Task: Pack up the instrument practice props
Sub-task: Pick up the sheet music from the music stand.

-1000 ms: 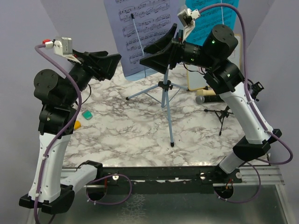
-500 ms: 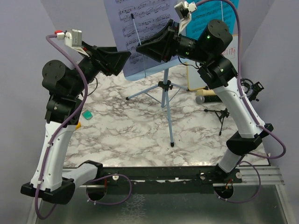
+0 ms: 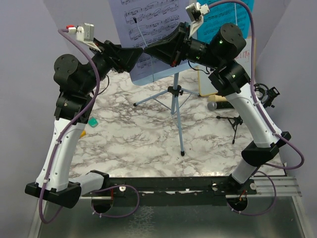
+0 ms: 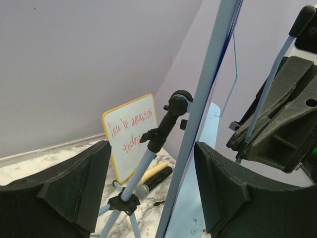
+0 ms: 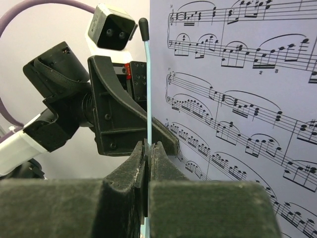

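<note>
R pincer [image 5: 147,147]: shut tight on the thin blue retainer wire [image 5: 148,84] at the front of the music rack [image 3: 175,92]. The grip is about midway up the wire, just beside the printed music sheet [image 5: 237,99]. Judged purpose: swing the wire clear so the sheet can come off.

L pincer [image 4: 152,158]: wide open, holds nothing. Its jaws straddle the rack's side edge, w/ the pole visible between them; no contact as far as can be seen. Judged purpose: steady the rack or take the sheet's edge while R works the wire.

Rack stands upright, tripod legs spread, sheet on it. Cyan sheet [image 3: 223,20] hangs up behind the rack. Packing judged early; nothing stowed.

Surface [image 3: 148,144]: white-grey marble pattern.
- Behind the rack, R-arm side: whiteboard [image 4: 131,131] propped upright, cream handheld mic [image 4: 153,174] lying at its foot, and black studio mic [image 3: 237,121] on a small tripod, nearer the arm bases.
- L-arm side of the rack: green block [image 3: 92,121] and orange block [image 3: 81,133].

Room: plain lilac walls, close around.
</note>
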